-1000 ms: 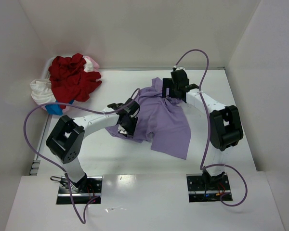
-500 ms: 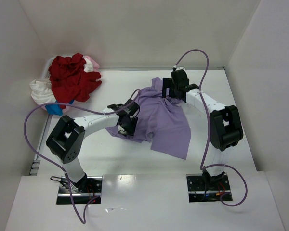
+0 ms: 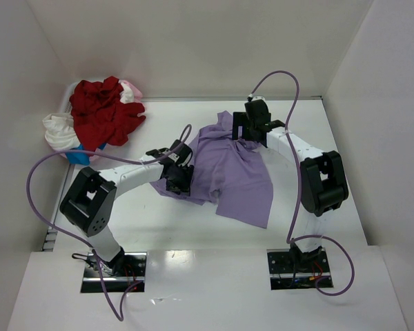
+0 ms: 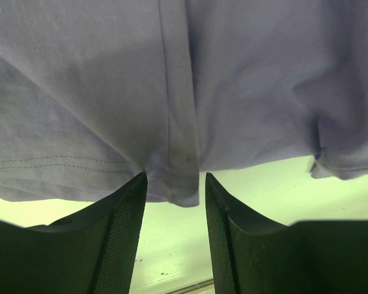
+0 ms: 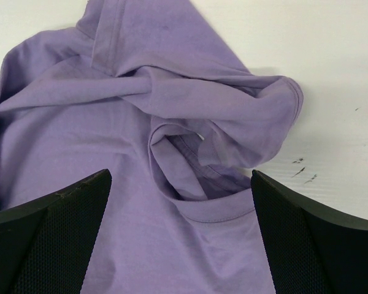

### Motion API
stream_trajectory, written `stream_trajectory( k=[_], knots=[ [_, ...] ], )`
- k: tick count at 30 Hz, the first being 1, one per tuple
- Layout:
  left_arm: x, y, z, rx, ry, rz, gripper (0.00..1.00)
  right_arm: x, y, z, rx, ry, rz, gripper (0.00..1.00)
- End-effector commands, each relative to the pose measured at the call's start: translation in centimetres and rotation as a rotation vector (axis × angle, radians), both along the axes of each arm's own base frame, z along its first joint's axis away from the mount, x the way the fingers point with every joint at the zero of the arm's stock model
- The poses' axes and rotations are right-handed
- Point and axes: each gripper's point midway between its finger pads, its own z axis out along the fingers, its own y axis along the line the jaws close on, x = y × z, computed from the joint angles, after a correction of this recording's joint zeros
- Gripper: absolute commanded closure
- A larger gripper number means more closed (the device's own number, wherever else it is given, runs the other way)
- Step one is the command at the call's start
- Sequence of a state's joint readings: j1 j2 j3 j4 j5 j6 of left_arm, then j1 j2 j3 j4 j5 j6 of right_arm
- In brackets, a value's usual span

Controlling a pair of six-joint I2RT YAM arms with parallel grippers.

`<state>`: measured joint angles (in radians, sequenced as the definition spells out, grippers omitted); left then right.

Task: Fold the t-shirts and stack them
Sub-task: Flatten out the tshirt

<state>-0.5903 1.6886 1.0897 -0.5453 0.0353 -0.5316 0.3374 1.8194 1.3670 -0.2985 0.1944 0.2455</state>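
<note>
Lavender t-shirt (image 3: 234, 176) lies crumpled on the worktop (image 3: 303, 124), not yet flat. Left gripper (image 4: 173, 184) is at its left edge, jaws open over a narrow fold of hem, with cloth only at the tips. Right gripper (image 5: 181, 177) is at its far edge, jaws wide apart over a twisted bunch of cloth, holding nothing.

Risks:
- A bite here would be shallow, so the hem slips out if left pulls hard.
- If right closes here it likely grabs several layers and the twist gets locked into the fold.
- A one-sided pull drags the whole shirt instead of spreading it.

Red t-shirt (image 3: 103, 110), white t-shirt (image 3: 57, 131) and pink t-shirt (image 3: 131, 89) sit heaped well apart to its far left, not in the way.
</note>
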Motion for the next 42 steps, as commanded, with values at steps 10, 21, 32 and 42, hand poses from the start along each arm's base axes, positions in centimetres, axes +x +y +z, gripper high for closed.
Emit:
stream_trajectory(
  k=[10,21,32,42],
  knots=[
    [-0.2,-0.4,-0.6,-0.079,0.023,0.02,0.57,0.8,-0.1,3.9,0.044,-0.109,-0.015,0.0],
    [-0.8,-0.2,-1.9,-0.067,0.057,0.018,0.65,0.8,-0.1,3.9,0.044,-0.109,-0.015,0.0],
    [-0.1,0.5,-0.5,-0.039,0.009,0.036,1.0,0.8,-0.1,3.9,0.044,-0.109,-0.015,0.0],
    [3.7,1.0,7.7,-0.015,-0.184,0.031,1.0,0.7,0.1,3.9,0.057,-0.107,-0.014,0.0]
  ],
)
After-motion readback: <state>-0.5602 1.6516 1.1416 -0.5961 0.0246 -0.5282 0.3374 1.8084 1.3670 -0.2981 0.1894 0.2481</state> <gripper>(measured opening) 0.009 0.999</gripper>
